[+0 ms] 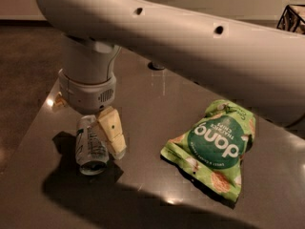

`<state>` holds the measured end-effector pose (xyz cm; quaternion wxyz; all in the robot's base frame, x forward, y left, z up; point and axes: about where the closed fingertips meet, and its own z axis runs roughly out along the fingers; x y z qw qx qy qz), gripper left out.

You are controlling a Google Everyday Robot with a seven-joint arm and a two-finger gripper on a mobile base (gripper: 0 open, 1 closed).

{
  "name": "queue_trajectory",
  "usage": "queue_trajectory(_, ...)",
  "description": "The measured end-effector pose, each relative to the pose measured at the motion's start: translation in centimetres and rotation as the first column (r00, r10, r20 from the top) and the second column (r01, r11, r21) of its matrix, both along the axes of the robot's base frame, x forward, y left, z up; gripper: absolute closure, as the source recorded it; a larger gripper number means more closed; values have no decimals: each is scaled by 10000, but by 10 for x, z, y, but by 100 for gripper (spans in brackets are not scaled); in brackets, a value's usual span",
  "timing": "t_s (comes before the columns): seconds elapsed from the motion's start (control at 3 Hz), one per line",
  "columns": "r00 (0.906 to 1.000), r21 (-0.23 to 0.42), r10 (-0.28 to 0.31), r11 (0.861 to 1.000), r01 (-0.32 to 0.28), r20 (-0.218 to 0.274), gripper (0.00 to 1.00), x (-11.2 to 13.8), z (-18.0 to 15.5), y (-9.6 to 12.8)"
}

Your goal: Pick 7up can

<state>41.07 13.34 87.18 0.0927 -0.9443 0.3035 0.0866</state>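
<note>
My gripper (90,128) is low at the left, fingers (112,132) spread wide over the lying can (90,151), so I can squeeze it.

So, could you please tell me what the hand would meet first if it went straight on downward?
Probably the 7up can, lying on its side on the table right under the hand. The visible finger points down just beside the can. Depth is uncertain.
</note>
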Motion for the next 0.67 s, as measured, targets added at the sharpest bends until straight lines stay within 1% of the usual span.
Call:
queue_trajectory(0.33, 9949, -172, 994, 9949, -991, 149, 0, -2, -9, 14)
queue_trajectory(0.67, 9859, -447, 1638, 9857, -1622, 345, 0, 5, -15, 15)
